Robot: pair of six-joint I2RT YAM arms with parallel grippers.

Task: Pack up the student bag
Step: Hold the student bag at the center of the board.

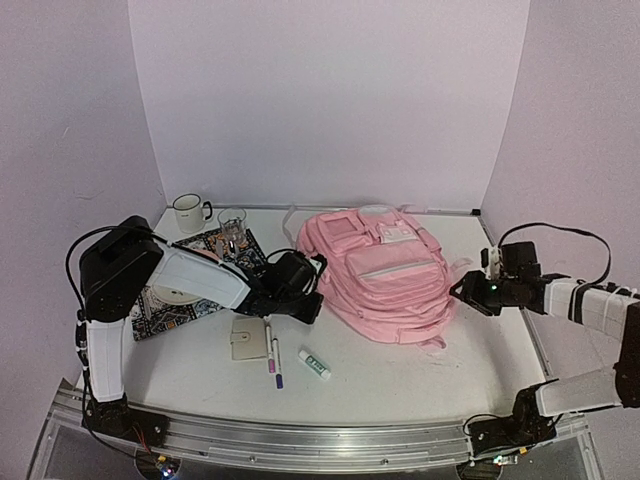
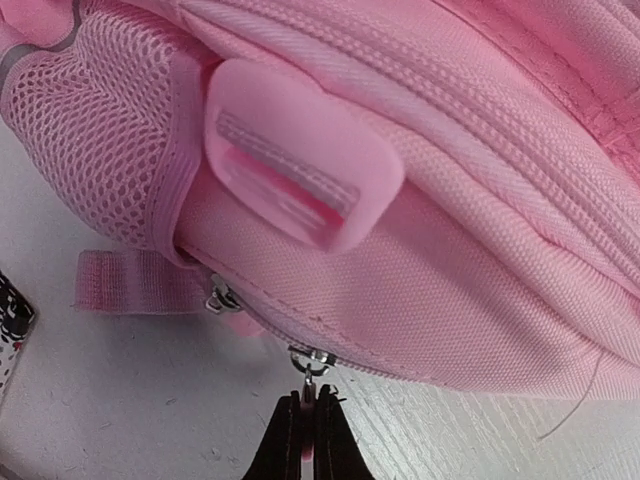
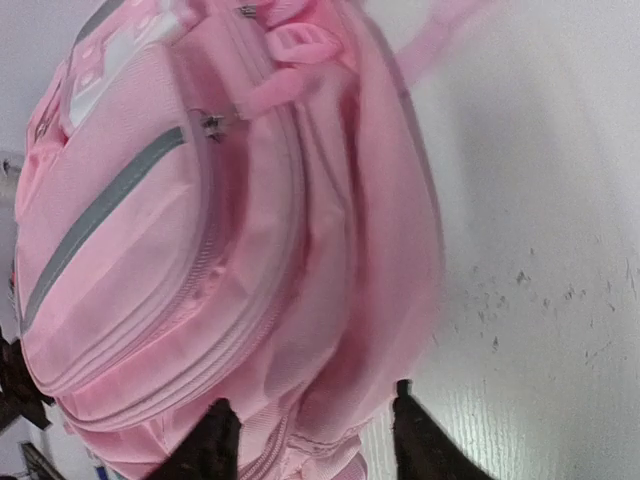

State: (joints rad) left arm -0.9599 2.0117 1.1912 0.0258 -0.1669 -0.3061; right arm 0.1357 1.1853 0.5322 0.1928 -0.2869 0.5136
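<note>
The student bag, a large soft pink backpack, lies flat on the white table, front pocket up. My left gripper is at the bag's left side, shut on a pink zipper pull that hangs from a metal slider on the lower zip. In the left wrist view the left gripper has its jaws pressed together on that tab. My right gripper is at the bag's right edge. In the right wrist view the right gripper stands open, with the bag's side fabric just ahead of the spread fingers.
Left of the bag lie a white mug, a glass and a patterned mat. In front are a beige wallet, two pens and a small white tube. Walls stand close on the left, back and right.
</note>
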